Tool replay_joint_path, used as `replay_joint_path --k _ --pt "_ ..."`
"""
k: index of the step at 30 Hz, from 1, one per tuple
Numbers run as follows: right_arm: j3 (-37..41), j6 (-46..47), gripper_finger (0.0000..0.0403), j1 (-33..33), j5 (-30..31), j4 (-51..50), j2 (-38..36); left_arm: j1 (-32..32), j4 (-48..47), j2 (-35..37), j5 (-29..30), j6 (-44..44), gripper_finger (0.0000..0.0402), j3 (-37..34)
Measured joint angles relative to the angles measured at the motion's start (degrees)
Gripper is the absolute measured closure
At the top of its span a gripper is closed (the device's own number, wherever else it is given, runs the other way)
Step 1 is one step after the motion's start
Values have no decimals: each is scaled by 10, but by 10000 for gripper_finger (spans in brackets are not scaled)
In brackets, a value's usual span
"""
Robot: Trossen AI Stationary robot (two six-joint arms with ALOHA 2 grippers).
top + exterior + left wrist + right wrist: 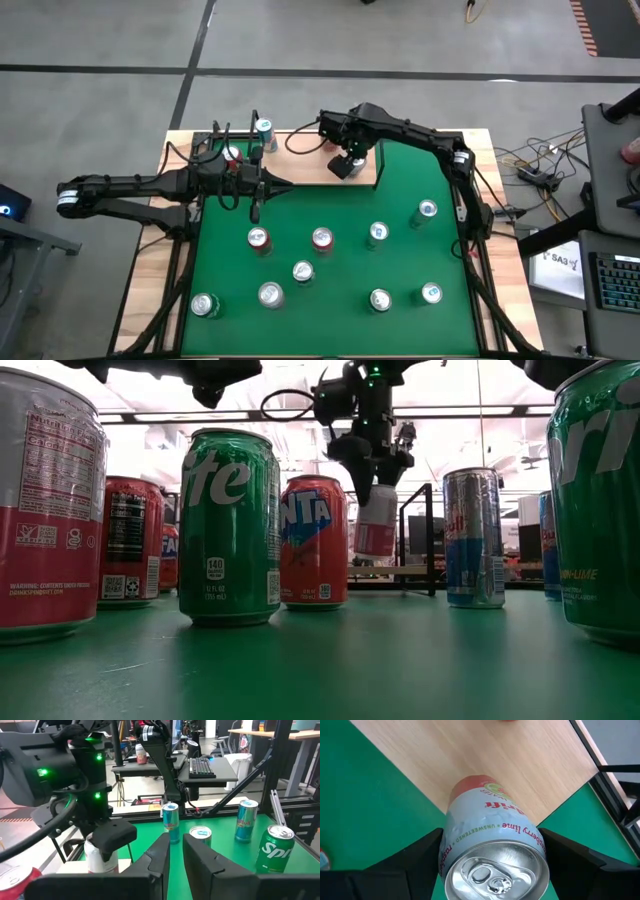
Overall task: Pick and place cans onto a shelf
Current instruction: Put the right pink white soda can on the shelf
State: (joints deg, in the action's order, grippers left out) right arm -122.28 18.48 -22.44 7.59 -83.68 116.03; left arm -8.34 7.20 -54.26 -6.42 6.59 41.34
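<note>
Left tool [176, 851] nearly shut, green can [273, 849], two blue cans [170, 822]

Right gripper [492, 855] opening, left gripper [175, 850] seemingly shut

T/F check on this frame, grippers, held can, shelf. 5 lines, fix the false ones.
1. The right gripper holds a silver-white can. True.
2. That can already stands on the shelf. False: in the low view it hangs tilted in the air, above the board.
3. The left gripper holds a can. False: its fingers are shut on nothing, over the green table.
4. One can stands at the shelf's left end. True.
5. The Sprite can lies on its side. False: it stands upright.
</note>
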Motion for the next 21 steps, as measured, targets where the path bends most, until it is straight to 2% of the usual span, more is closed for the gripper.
replay_joint_path --k 21 --pt "0 -13 113 -2 -1 14 8 0 1 0 0 5 365 0"
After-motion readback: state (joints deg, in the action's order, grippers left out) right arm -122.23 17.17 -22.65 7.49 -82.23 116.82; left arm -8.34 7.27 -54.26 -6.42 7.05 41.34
